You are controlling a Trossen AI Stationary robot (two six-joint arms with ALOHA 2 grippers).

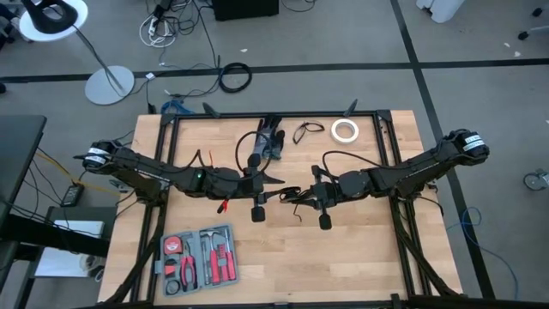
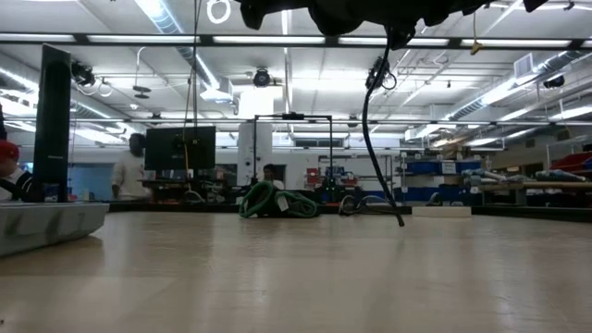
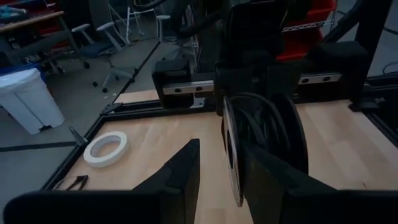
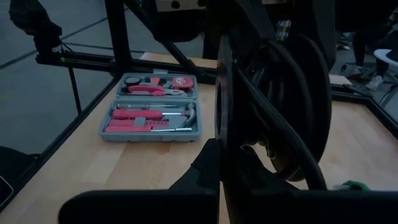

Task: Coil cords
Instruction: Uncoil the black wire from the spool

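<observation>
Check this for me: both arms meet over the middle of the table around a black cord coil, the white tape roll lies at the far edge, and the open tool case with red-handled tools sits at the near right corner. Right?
Not quite. The tool case sits at the near left corner, on the left arm's side, as the high view shows. The rest holds: the left gripper and right gripper meet mid-table around the black cord coil, and the white tape roll lies at the far edge.
</observation>
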